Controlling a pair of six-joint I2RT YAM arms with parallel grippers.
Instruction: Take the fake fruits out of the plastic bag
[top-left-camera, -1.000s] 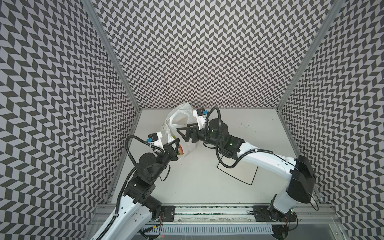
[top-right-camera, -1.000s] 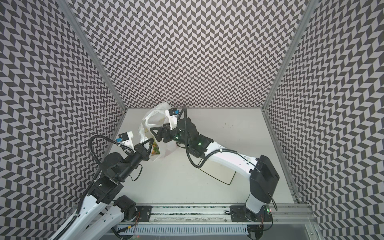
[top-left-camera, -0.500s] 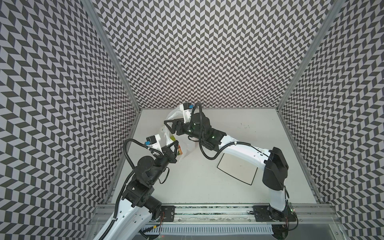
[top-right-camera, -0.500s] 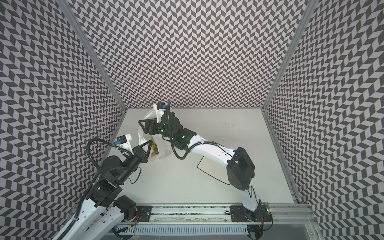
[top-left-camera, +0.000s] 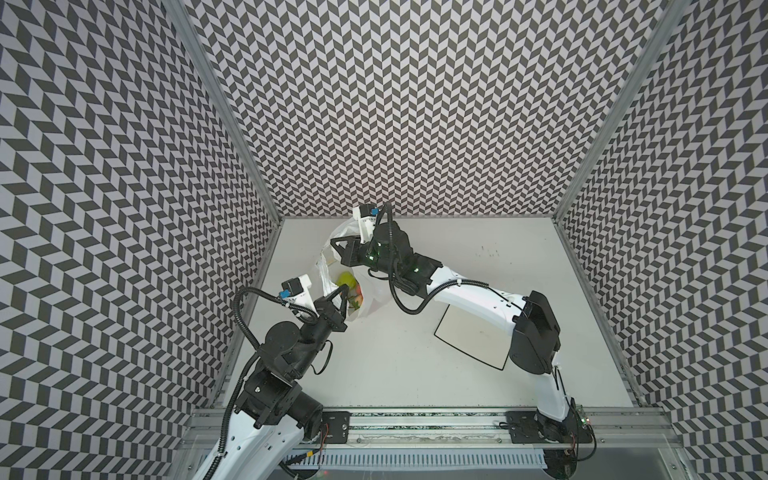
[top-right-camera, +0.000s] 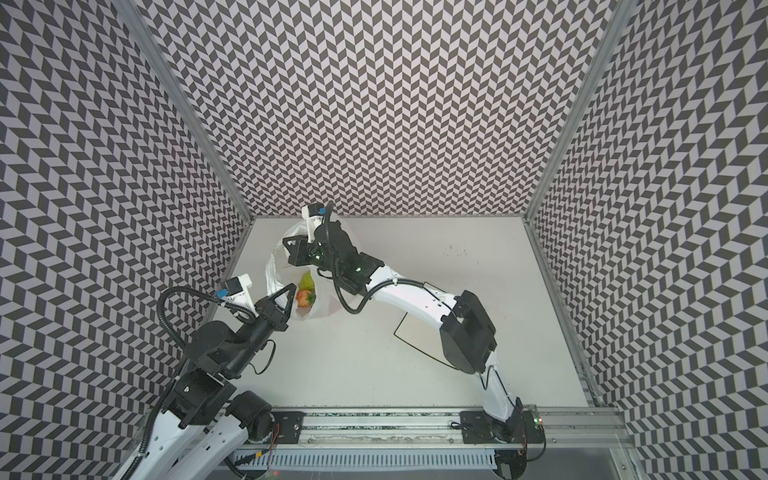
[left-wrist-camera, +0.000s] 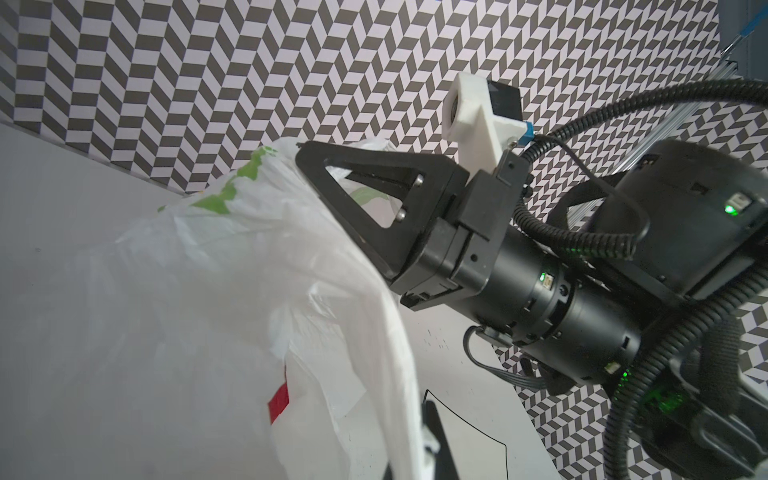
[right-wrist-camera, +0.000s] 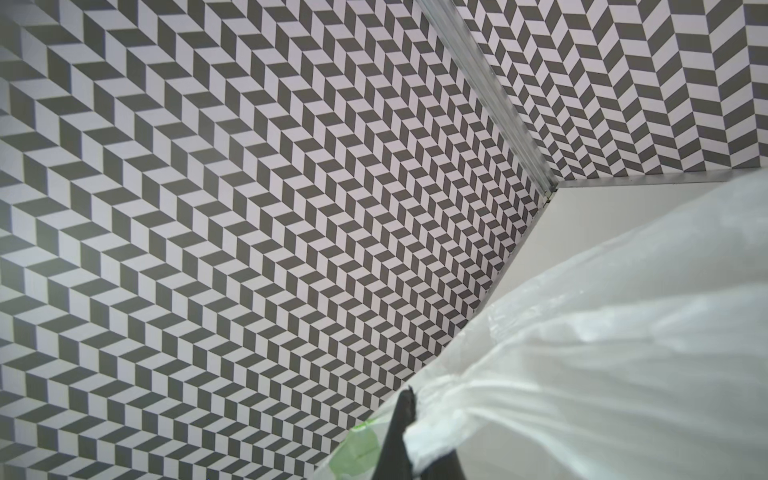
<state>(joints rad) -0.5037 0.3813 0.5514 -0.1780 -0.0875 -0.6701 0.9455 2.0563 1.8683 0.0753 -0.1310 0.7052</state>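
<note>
Left gripper (top-left-camera: 343, 291): closed, pinching the rim of the plastic bag (top-left-camera: 376, 297) at the bag's 7 o'clock edge.
Plastic bag: sitting toward 10 o'clock on the desk (top-left-camera: 415, 374), its mouth stretching between the two grippers.
Fake fruits: lying inside the bag. A yellow-green pear (top-left-camera: 345, 279) is showing at 11 o'clock of a red fruit (top-left-camera: 357, 296).
Right gripper (top-left-camera: 333, 243): closed, gripping bunched film at the bag's 11 o'clock top; the right wrist view is showing it gathered at the finger.
Sheet (top-left-camera: 473, 336): lying flat at 4 o'clock of the bag, with the right arm partly covering it.
</note>
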